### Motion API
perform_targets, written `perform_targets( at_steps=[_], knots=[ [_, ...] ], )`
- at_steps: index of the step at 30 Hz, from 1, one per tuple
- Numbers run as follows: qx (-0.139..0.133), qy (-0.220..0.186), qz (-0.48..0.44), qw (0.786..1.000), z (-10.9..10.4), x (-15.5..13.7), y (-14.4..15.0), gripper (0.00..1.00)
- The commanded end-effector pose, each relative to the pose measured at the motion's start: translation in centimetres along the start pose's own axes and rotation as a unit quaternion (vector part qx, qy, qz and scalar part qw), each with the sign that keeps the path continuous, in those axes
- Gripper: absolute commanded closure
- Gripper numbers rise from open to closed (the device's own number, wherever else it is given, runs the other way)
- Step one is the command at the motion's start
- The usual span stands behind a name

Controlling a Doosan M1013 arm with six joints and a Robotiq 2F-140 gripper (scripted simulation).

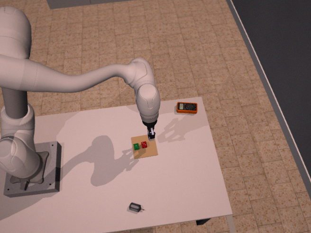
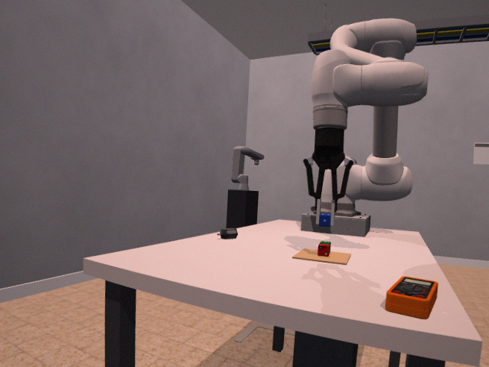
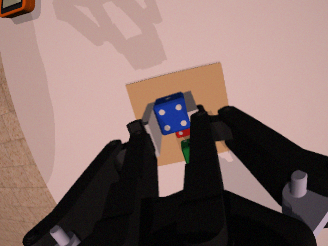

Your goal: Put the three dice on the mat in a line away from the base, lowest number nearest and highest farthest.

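My gripper [image 1: 151, 138] [image 2: 326, 221] [image 3: 172, 109] is shut on the blue die [image 2: 324, 219] [image 3: 171, 116]. It holds the die above the far part of the tan mat [image 1: 150, 152] [image 2: 339, 258] [image 3: 210, 80], clear of it. The blue die's upper face shows four pips in the wrist view; the fingers mostly hide the die in the top view. The green die [image 1: 136, 146] [image 3: 185, 150] sits flat on the mat nearest the base, one pip up. The red die [image 1: 143, 144] [image 2: 323, 249] [image 3: 183, 133] sits flat just beyond it; its upper pips are too small to count surely.
An orange multimeter [image 1: 187, 107] [image 2: 411, 298] [image 3: 17, 7] lies near the table's far corner. A small dark motor-like object [image 1: 135, 207] [image 2: 228, 233] lies at the opposite side. The robot's grey base block [image 1: 54, 173] [image 2: 311, 224] stands at the table's other end.
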State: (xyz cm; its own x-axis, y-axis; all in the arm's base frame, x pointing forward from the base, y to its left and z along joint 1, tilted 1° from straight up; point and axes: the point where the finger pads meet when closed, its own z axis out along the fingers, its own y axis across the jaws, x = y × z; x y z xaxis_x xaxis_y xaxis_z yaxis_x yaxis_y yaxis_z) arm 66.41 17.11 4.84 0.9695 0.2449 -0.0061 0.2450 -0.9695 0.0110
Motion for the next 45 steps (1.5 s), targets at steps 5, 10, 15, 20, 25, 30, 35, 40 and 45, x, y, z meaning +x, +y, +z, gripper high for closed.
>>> perform_targets(
  at_steps=[5,10,15,20,25,30,35,40,45],
  knots=[
    [-0.001,-0.001,0.001,1.000,3.2,-0.1,0.4,0.76],
    [-0.001,-0.001,0.002,1.000,5.6,-0.1,0.4,0.76],
    [-0.001,-0.001,0.002,1.000,7.5,-0.1,0.4,0.76],
    [-0.001,-0.001,0.002,1.000,8.2,-0.1,0.4,0.76],
    [-0.001,0.000,0.002,1.000,8.6,-0.1,0.4,0.76],
    [-0.001,0.000,0.002,1.000,8.6,0.0,0.4,0.76],
    [-0.001,0.000,0.002,1.000,8.6,0.0,0.4,0.76],
    [-0.001,0.000,0.002,1.000,8.6,0.0,0.4,0.76],
    [-0.001,0.000,0.002,1.000,8.6,0.0,0.4,0.76]
  ],
)
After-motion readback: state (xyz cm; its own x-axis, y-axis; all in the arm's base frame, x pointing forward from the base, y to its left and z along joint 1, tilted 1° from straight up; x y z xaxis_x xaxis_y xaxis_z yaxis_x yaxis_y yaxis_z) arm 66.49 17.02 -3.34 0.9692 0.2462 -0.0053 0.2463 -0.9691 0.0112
